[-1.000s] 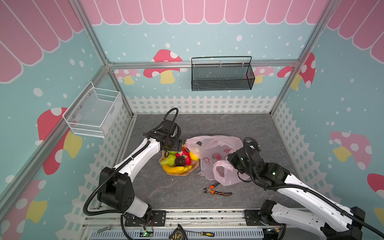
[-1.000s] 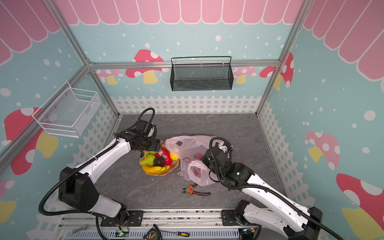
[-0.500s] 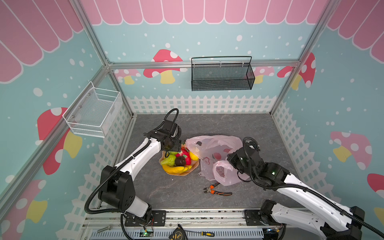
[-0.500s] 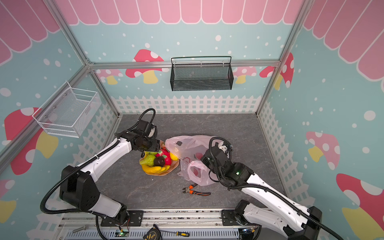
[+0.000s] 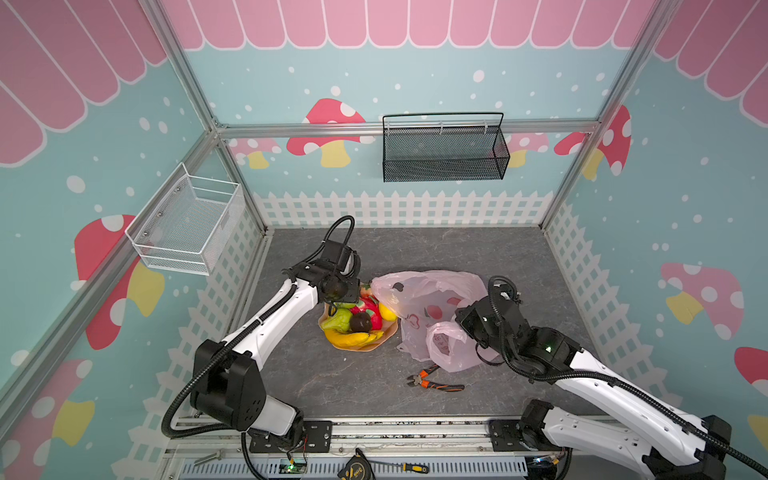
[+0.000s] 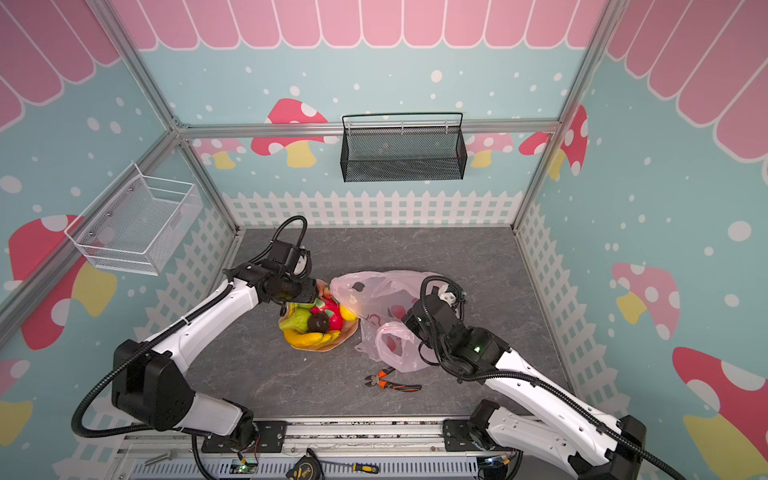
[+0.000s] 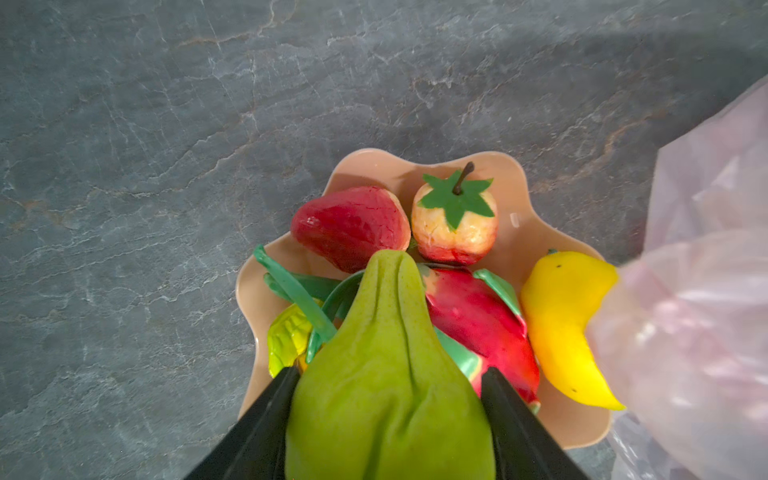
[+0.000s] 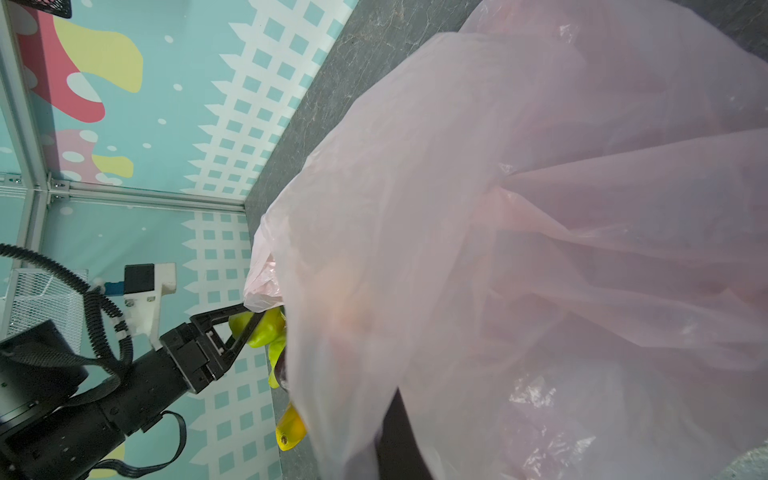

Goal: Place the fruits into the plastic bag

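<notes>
Twin overhead views; two close wrist-cams

Closed in by teal mushroom-print walls (image 5: 415, 83) beneath pink scallops (image 5: 332, 20); grey veined table (image 5: 436, 249) below; black mesh basket (image 5: 442, 153) hung far, white wire basket (image 5: 187, 224) left.

The left arm (image 5: 274, 320) stretches from its base at the near left edge forward and inward, with the wrist pitched down. The left gripper (image 7: 390, 376) has its two black fingers (image 7: 266, 424) set against opposite flanks of a bumpy green fruit (image 7: 386, 324). The right arm (image 5: 602, 386) runs inward from the near right corner, wrist turned toward the left arm, and the right gripper (image 5: 460, 326) is clamped tight on the plastic bag (image 5: 428, 291), one dark finger showing dimly through the film in the right wrist view
</notes>
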### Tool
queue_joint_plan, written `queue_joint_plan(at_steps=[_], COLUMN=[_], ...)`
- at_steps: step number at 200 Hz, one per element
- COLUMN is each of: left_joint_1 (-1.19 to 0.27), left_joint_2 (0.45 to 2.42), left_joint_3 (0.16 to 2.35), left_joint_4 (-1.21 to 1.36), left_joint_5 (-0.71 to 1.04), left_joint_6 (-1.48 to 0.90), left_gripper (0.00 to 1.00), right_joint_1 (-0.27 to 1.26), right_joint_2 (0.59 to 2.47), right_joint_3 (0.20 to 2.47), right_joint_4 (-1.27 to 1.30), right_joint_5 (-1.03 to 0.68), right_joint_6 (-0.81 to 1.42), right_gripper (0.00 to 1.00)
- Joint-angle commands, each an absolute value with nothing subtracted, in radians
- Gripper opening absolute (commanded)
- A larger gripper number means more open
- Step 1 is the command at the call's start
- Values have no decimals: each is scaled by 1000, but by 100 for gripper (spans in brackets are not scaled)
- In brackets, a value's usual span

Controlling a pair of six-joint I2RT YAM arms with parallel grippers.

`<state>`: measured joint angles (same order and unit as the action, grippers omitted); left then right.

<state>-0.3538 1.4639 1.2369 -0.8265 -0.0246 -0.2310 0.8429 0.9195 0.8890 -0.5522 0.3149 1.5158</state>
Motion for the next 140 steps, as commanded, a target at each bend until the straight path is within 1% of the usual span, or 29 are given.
queue_joint_plan(at_steps=[1, 55, 106, 122, 140], left_joint_1=[-348, -348, -348, -348, -348], left_joint_2=[1400, 1324, 1276, 1263, 1245], left_joint_3=[1266, 1371, 1388, 1390, 1382], left_joint_4=[-826, -858, -871, -870, -853], left_joint_5=[19, 71, 154, 198, 296], left_joint_6=[-230, -264, -288, -305, -355], left_gripper=[46, 43, 42, 42, 41], right_joint_1=[836, 836, 836, 836, 836], right_joint_2=[904, 903, 903, 901, 902], right_joint_3=[877, 884, 882, 883, 885], right_joint_4=[-545, -531, -531, -531, -531], right_joint_5=[326, 319, 316, 318, 321], right_joint_6=[1521, 1507, 1503, 1503, 1502], right_gripper=[0, 0, 0, 0, 0])
